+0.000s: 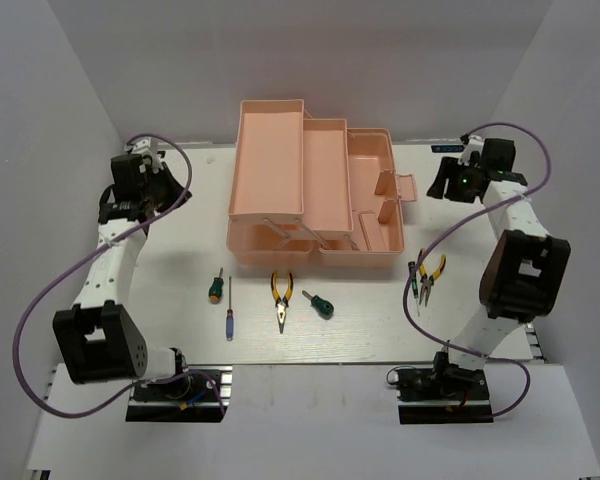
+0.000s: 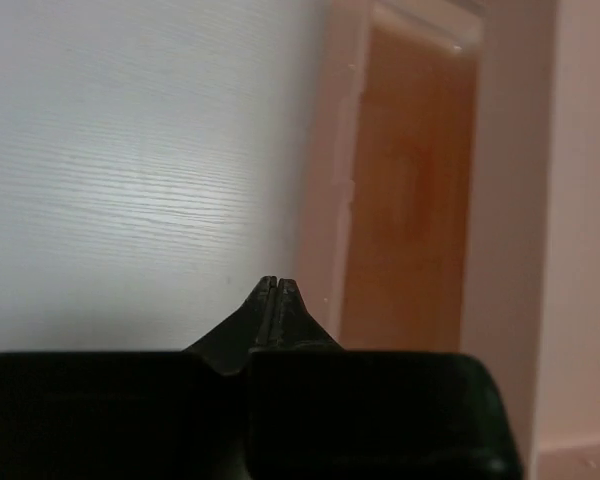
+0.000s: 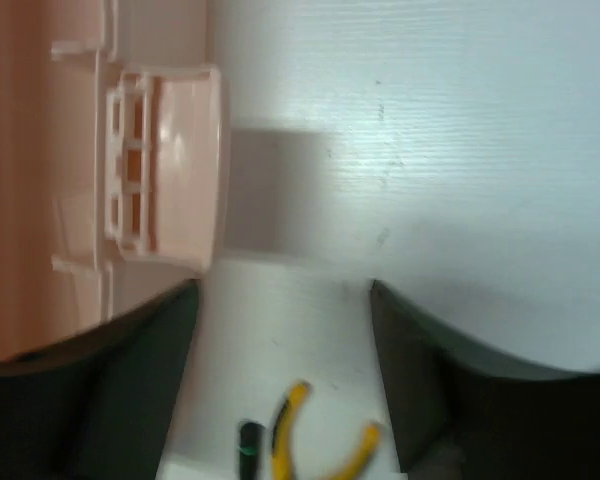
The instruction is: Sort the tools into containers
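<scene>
The salmon-pink toolbox (image 1: 310, 190) stands open at the table's back middle, its tiers folded out. In front of it lie an orange-green stubby screwdriver (image 1: 216, 287), a thin purple-handled screwdriver (image 1: 230, 312), yellow-and-black pliers (image 1: 282, 298) and a green stubby screwdriver (image 1: 321, 305). A second pair of pliers (image 1: 430, 275) and a dark green-handled screwdriver (image 1: 413, 281) lie at the right. My left gripper (image 1: 183, 196) is shut and empty, left of the toolbox (image 2: 410, 190). My right gripper (image 1: 444, 187) is open and empty, right of the lid handle (image 3: 165, 170); the pliers (image 3: 315, 440) show below it.
White walls enclose the table on the left, back and right. The arm bases (image 1: 175, 392) sit at the near edge. Purple cables (image 1: 40, 300) loop beside each arm. Bare tabletop (image 1: 160, 250) lies between the left arm and the toolbox.
</scene>
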You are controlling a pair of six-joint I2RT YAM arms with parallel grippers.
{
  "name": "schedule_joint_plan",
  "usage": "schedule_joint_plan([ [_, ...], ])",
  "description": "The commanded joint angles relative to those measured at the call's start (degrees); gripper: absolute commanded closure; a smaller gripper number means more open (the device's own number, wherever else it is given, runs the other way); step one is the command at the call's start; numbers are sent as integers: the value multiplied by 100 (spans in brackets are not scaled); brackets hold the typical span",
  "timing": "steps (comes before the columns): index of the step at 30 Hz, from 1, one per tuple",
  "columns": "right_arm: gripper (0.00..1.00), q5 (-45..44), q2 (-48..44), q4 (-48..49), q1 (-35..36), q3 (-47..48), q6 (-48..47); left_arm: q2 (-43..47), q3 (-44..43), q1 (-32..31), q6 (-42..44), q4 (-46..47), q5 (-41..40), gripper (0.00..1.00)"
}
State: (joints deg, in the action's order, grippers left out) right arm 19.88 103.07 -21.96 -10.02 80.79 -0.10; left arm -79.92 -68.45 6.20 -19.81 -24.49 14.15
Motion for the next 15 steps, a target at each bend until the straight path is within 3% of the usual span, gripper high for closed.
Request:
schedule_joint_plan([
  [1,43,-484,-858,-544,0,-449,-947,661,645,-22,13,410,948,100],
  [3,66,-634,-1268,-748,9,-923,-1404,881,954,-22,126,245,949,100],
  [4,88,-678,-1350,-810,26,-1264,-1492,934,1208,-22,188,156,949,95],
  [6,100,-915,-1621,-881,44,-1723,-1686,1013,1577,-22,302,-2,774,68],
  [7,100,-1003,-1667,-933,44,-2047,-1721,1074,1693,-22,303,-3,773,48],
  [8,99,-1238,-1771,-942,44,-2128,-1722,1075,1799,-22,355,-3,773,42],
  [11,89,-1592,-1930,-855,27,-2524,-1669,1215,2115,-22,408,-56,773,32],
  [15,69,-1838,-1887,-828,9,-2823,-1433,1531,2265,-75,408,14,712,31],
])
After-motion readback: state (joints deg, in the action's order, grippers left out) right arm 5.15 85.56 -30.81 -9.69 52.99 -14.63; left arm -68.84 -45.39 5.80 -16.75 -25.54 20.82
